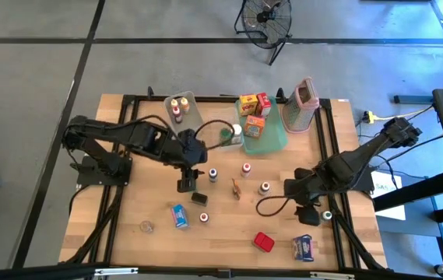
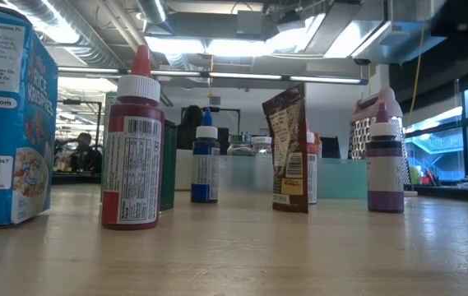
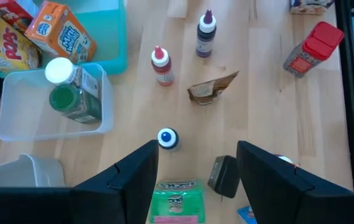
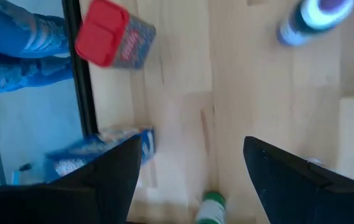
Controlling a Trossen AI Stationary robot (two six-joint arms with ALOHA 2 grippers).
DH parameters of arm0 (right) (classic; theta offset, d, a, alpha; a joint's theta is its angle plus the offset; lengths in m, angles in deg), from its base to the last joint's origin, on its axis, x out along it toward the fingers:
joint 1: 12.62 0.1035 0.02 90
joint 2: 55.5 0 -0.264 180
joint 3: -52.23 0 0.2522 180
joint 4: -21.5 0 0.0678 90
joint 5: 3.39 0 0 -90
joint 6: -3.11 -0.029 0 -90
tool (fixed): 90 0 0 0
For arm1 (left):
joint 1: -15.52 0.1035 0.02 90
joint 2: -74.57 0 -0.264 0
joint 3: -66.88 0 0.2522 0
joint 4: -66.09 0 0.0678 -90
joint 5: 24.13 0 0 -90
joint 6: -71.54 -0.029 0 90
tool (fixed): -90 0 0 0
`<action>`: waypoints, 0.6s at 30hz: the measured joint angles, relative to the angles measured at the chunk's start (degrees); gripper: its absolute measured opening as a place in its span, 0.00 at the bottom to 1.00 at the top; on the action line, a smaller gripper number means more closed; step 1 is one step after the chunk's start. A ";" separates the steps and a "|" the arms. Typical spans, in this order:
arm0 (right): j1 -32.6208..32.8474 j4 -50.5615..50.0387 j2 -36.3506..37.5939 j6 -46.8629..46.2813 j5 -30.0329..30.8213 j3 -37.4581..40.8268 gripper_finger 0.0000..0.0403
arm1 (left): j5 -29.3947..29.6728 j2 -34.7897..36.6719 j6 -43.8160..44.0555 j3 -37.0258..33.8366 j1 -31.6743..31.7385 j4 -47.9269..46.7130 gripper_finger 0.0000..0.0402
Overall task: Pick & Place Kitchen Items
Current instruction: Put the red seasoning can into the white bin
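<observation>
- Left gripper [image 1: 184,185]: over mid-table; fingers [image 3: 133,180] spread apart, nothing between them; a green packet [image 3: 175,200] lies on the wood directly below, a small black box [image 3: 224,175] just beside it
- Right gripper [image 1: 308,215]: near the table's right edge; fingers spread, empty; one green-capped bottle [image 4: 211,209] lies below it
- Teal tray [image 1: 278,140]: three boxes counted; one yellow [image 1: 247,103], one red [image 1: 263,102], one orange [image 1: 254,125]
- Clear bin [image 1: 192,99] at the far edge: three small bottles [image 1: 179,106]; a second clear bin [image 3: 12,121] holds two jars, one green-capped [image 3: 71,94], one white-capped
- Loose on the wood: five small upright bottles; one brown packet [image 1: 237,188]; one red-lidded shaker [image 1: 263,242]; two blue boxes [image 1: 178,215] [image 1: 304,247]
- Metal grater [image 1: 302,107], pink frame: beside the tray
</observation>
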 joint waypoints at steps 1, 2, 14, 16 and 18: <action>0.01 0.14 -1.47 -0.37 -0.01 -1.24 0.70 | 0.39 0.00 0.33 -0.01 -0.66 -0.01 0.53; 0.09 0.11 -2.98 -1.33 -0.01 -2.48 0.70 | 0.54 0.00 0.42 -0.02 -1.20 -0.03 0.53; 5.31 0.02 -19.27 -22.41 5.07 -15.00 0.70 | 0.95 0.00 2.83 -0.02 -9.63 -9.18 0.53; 5.96 0.74 -21.78 -25.26 5.88 -17.37 0.70 | 0.91 0.00 4.22 -0.02 -11.79 -12.44 0.53; 6.45 0.87 -24.36 -26.99 6.00 -19.82 0.70 | 0.88 0.00 5.44 -0.02 -14.08 -15.45 0.53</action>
